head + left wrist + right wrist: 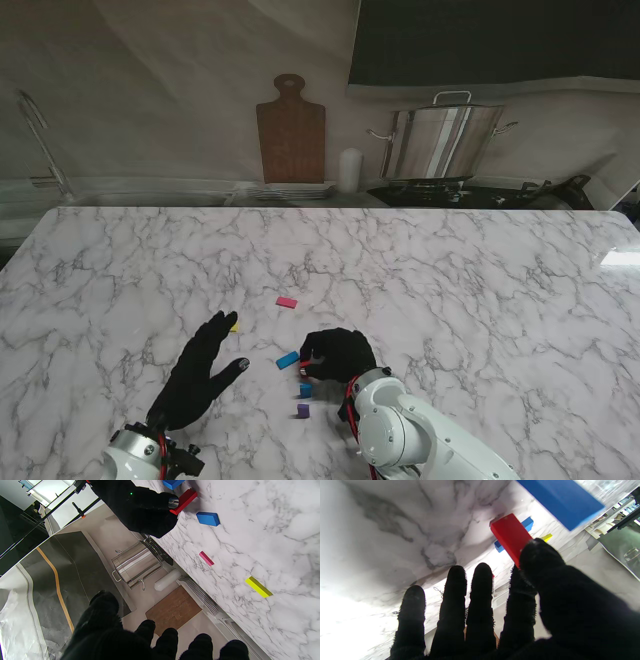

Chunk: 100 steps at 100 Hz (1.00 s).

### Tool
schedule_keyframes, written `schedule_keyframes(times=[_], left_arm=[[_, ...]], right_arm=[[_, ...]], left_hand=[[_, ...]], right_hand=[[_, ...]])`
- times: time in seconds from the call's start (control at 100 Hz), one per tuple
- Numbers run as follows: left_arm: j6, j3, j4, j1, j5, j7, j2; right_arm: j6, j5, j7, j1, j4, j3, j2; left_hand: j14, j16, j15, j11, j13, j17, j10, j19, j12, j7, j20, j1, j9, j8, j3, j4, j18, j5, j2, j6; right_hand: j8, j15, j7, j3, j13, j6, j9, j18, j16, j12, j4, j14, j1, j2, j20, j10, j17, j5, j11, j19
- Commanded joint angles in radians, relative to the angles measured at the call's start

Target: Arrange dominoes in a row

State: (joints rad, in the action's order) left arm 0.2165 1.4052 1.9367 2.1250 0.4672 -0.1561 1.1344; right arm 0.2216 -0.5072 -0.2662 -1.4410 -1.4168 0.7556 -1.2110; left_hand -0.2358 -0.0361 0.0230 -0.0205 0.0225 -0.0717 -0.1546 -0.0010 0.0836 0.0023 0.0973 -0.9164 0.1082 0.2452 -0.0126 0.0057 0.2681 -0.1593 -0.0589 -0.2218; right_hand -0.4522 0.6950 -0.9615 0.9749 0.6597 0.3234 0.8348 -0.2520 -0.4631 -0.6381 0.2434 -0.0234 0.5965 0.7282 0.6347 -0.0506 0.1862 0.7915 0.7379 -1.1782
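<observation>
My right hand (340,353) is shut on a red domino (511,535), pinched between thumb and forefinger just over the marble; the red domino (184,500) also shows in the left wrist view. A blue domino (287,360) lies flat just left of that hand. Another blue domino (305,390) and a purple one (303,410) stand nearer to me. A pink domino (287,302) lies farther away, and a yellow domino (234,326) peeks out at my left fingertips. My left hand (200,370) hovers open, fingers spread, holding nothing.
The marble table (480,300) stretches wide to the right and far side. Beyond its far edge are a wooden cutting board (291,130), a white cylinder (348,170) and a steel pot (440,140) on a stove.
</observation>
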Motion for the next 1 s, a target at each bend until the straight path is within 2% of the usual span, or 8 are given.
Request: schedule_keyframes(times=[0.0,0.37,0.99], left_arm=[[-0.002,-0.002,0.002,0.002,-0.001,0.014,0.001],[-0.001,-0.002,0.001,0.002,0.000,0.013,0.001],[0.001,-0.001,0.001,0.002,0.000,0.011,0.002]], right_arm=[[-0.007,0.007,-0.001,-0.007,0.010,0.001,-0.006],[-0.004,-0.001,-0.001,-0.008,0.016,-0.001,-0.004],[-0.005,-0.012,0.015,-0.016,0.009,0.001,0.004]], left_hand=[[0.005,0.020,0.010,-0.008,-0.028,0.004,0.007,-0.012,-0.013,-0.017,0.003,-0.019,-0.024,-0.013,-0.002,0.001,-0.005,0.026,-0.003,0.007],[0.005,0.020,0.010,-0.008,-0.028,0.004,0.007,-0.012,-0.013,-0.017,0.003,-0.019,-0.024,-0.013,-0.002,0.000,-0.005,0.026,-0.003,0.008],[0.005,0.020,0.010,-0.008,-0.028,0.004,0.007,-0.012,-0.013,-0.016,0.003,-0.020,-0.024,-0.013,-0.001,0.001,-0.005,0.026,-0.003,0.008]], right_hand=[[-0.036,-0.001,-0.079,0.028,0.001,0.041,-0.024,0.020,0.005,-0.012,-0.015,0.002,0.012,-0.010,0.011,-0.005,-0.008,0.041,0.038,0.002],[-0.031,-0.003,-0.073,0.024,-0.002,0.061,-0.030,0.020,0.006,-0.010,-0.014,0.003,0.012,-0.007,0.012,-0.005,-0.008,0.040,0.035,0.002],[-0.018,-0.010,-0.045,0.020,-0.019,0.043,-0.056,0.023,0.007,-0.002,-0.013,0.001,-0.003,0.007,0.011,-0.007,-0.016,-0.019,0.029,0.007]])
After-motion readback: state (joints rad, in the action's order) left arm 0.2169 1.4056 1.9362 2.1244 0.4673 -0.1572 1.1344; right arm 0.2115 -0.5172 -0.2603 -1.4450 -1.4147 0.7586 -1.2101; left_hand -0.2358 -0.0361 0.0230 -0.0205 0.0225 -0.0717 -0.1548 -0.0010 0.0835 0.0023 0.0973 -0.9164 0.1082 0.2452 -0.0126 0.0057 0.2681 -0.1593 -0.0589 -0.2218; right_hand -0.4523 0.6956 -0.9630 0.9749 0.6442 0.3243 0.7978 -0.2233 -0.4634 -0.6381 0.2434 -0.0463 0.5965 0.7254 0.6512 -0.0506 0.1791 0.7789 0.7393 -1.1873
